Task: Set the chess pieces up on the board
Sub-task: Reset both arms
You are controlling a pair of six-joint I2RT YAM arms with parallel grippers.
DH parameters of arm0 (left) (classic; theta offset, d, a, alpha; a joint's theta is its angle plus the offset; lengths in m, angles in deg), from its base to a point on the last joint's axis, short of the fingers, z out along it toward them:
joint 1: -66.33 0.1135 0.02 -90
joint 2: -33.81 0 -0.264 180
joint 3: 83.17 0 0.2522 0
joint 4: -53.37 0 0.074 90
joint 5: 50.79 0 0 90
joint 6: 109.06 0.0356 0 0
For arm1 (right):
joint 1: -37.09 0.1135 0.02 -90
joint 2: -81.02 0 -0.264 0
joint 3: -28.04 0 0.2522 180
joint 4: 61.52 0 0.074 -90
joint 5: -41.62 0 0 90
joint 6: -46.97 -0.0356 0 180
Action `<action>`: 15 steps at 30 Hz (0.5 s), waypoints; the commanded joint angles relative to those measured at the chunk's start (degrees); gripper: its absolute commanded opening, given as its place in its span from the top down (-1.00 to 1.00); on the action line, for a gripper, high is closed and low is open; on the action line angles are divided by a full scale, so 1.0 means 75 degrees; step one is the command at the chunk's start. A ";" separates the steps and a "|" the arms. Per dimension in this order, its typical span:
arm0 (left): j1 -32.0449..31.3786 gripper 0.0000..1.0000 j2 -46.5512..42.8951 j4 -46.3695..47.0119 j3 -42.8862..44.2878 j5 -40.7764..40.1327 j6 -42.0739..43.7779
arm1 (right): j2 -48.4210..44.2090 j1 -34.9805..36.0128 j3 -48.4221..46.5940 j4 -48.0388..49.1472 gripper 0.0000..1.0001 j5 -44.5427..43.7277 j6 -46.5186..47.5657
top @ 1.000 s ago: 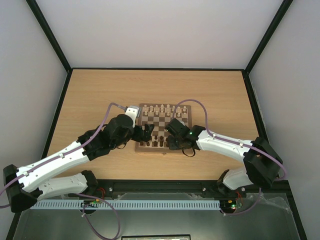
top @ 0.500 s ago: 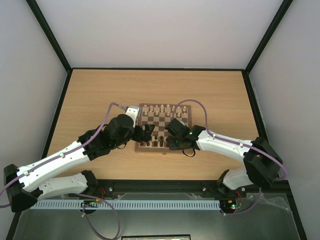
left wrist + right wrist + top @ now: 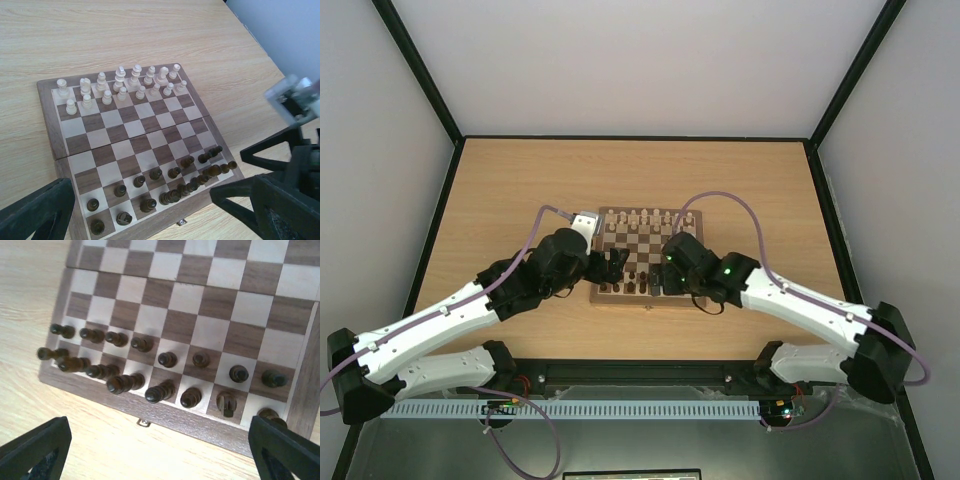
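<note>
Your left end effector has its fingers wide apart and holds nothing. Your right end effector is also spread wide and empty. Both hang over the near edge of the board. The dark chess pieces stand in its two nearest rows, the pale pieces in the far rows.

- The table: pale wood-grain top with a dark rim along its left, right and far sides.
- The board: square, checkered in dark brown and light tan with a brown border. It lies flat on the table near the middle, a little toward the near edge, its sides roughly parallel to the table's.
- The clasp: small metal fitting on the board's near side, just above the tabletop.
</note>
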 commanded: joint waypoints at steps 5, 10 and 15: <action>0.0036 -0.98 0.0047 0.0185 0.0033 0.0002 0.0110 | -0.1200 0.0043 -0.0005 -0.0302 -0.97 -0.0171 0.0068; 0.0036 -0.98 0.0102 0.0133 0.0124 -0.0050 0.0112 | -0.1716 0.0038 0.0166 -0.0079 -0.97 -0.0172 0.0093; 0.0041 -0.98 0.0109 0.0035 0.0187 -0.0146 0.0094 | -0.2047 0.0045 0.0343 0.0086 -0.97 -0.0183 0.0239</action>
